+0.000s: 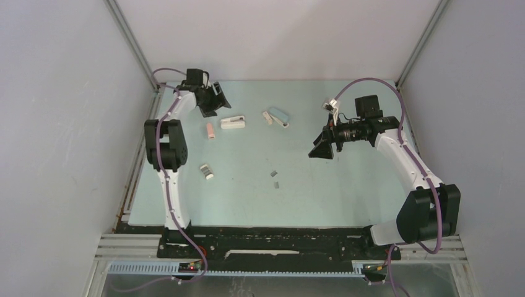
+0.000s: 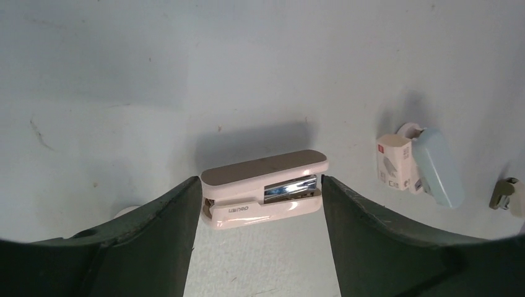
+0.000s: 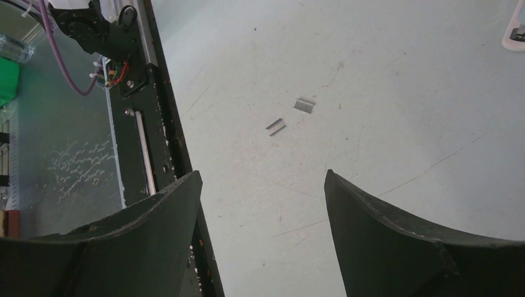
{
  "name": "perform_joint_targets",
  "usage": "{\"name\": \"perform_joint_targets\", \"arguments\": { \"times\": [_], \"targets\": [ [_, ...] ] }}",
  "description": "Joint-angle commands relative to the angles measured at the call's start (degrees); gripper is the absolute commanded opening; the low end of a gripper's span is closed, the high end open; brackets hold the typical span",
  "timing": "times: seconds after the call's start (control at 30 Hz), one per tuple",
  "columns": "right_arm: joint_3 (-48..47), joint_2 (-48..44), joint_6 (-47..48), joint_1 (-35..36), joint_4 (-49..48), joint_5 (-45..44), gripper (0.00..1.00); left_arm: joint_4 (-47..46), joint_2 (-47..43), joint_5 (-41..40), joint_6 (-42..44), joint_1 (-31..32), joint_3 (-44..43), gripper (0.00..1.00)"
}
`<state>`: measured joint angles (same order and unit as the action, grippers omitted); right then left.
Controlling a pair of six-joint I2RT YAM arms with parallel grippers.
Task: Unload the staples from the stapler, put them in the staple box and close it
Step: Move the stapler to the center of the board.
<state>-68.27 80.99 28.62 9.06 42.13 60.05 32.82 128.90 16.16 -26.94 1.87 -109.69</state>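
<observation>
Two short grey strips, the staples (image 1: 273, 174), lie loose on the table (image 1: 347, 198) in the lower middle of the top view, just beside each other and well apart from every stapler. The right gripper (image 1: 323, 151) hangs to their right at mid-frame. In its wrist view its fingers (image 3: 396, 241) stand wide apart with nothing between them, and both strips sit on bare table above the gap, toward the upper centre. A small stapler (image 1: 206, 171) lies left of the strips and a pink stapler (image 1: 211, 130) above that. Farther back, in the upper left, the white stapler (image 2: 263, 189) lies flat and closed, with bright metal showing in its side. It rests right in front of the left gripper (image 1: 213, 102), whose fingers (image 2: 155, 235) are spread, one past each end of the body. Whether either pad touches it I cannot tell, but nothing looks clamped. The stapler's long axis runs left to right in both views, straight across the gap from finger to finger, so closing as they stand would likely catch it end to end rather than across its narrow sides. The left arm is plainly the nearer one to this stapler, and the right arm the nearer to the loose strips. A white and pale blue stapler (image 2: 433, 173) lies beyond, at the right edge of the left wrist view.
</observation>
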Motion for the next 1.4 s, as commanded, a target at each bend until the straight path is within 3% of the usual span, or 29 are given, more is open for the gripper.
{"name": "perform_joint_targets", "arguments": {
  "times": [0.0, 0.3, 0.5, 0.8, 1.07, 1.37],
  "targets": [
    [-0.2, -0.7, 1.2, 0.3, -0.3, 0.2, 0.82, 4.4, 1.3, -0.9, 6.5, 0.5, -5.6, 0.76],
    [-0.3, -0.7, 1.1, 0.0, -0.2, 0.1, 0.83, 15.7, 8.9, -0.1, 18.6, 2.4, -19.2, 0.74],
    [-0.3, -0.6, 1.1, -0.1, -0.3, 0.1, 0.83, 17.5, 10.9, 2.2, 19.6, 2.5, -20.6, 0.62],
    [-0.3, -1.2, 1.1, -0.4, -0.1, 0.6, 0.83, 19.7, 11.2, 6.0, 19.5, 4.0, -19.1, 0.46],
    [-0.3, -1.9, 0.9, 0.2, -0.3, 0.9, 0.83, 18.9, 3.8, 7.5, 18.4, 6.3, -9.2, 0.45],
    [-0.4, -2.7, 0.9, -0.1, -0.3, 1.1, 0.83, 14.7, 0.1, 4.6, 15.9, 7.1, -6.3, 0.47]
  ]
}}
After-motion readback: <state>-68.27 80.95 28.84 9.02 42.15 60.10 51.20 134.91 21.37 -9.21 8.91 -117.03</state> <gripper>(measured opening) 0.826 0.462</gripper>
